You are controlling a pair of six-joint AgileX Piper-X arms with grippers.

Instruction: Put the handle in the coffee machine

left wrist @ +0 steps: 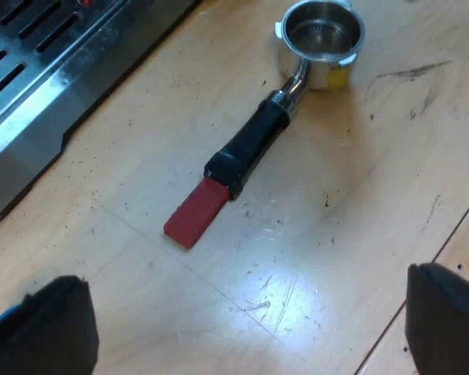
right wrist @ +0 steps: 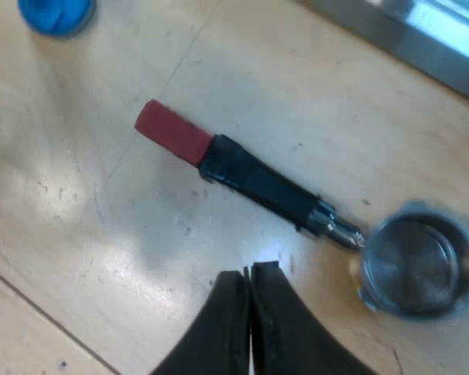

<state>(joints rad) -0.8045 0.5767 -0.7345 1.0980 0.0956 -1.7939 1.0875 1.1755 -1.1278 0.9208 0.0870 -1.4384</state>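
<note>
Holder (left wrist: 254, 144) lies loose on table (left wrist: 375, 156), basket mouth up, red end of handle pointing away from basket. Machine (left wrist: 31, 70) near. Left gripper (left wrist: 246, 312) near red end, fingers spread wide. Right gripper (right wrist: 248, 281) near handle's middle, fingers pressed together. Tamper (right wrist: 56, 12) well apart.

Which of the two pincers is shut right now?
The right pincer: its two black fingers are pressed together near the dark handle of the holder. The left pincer has its fingers wide apart, with table showing between them.
</note>
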